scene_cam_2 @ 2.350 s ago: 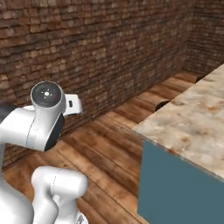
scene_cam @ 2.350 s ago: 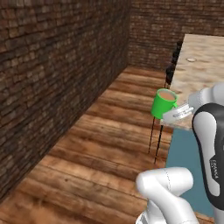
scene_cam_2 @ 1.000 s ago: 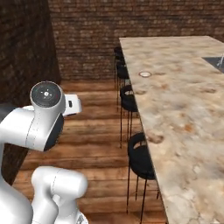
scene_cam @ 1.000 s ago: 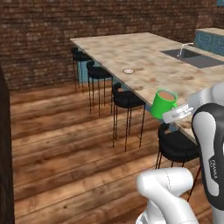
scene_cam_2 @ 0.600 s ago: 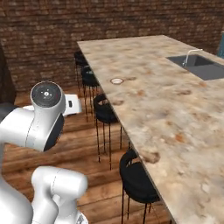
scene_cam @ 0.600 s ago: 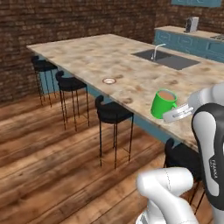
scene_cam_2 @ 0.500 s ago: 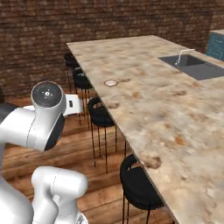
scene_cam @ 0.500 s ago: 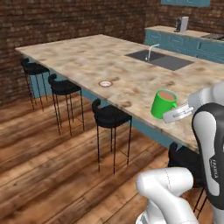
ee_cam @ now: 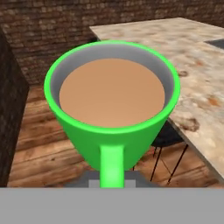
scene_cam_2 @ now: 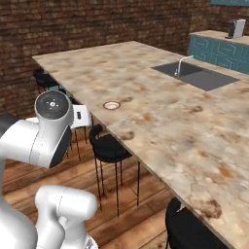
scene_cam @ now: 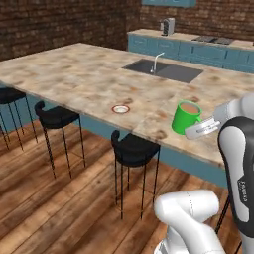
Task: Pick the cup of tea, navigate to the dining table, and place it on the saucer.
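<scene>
Since the frame before, our base swung round, so the dining table (scene_cam: 74, 74) sat nearer and the sink (scene_cam: 163, 71) came to 12 o'clock. We kept the gripper (scene_cam: 198, 130) clamped on the cup of tea (scene_cam: 185, 118), upright, above the table's near edge. The saucer (scene_cam: 120, 108) lay at its 9 o'clock, well apart

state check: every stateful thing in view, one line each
cup of tea: upright, full of brown tea, held off the table at its handle.
end effector: shut on the cup's handle.
saucer: flat on the dining table, nothing on it.
sink: set into the table, looks dry.
faucet: no water running.
nearest stool: unoccupied, tucked partly under the table edge.
</scene>
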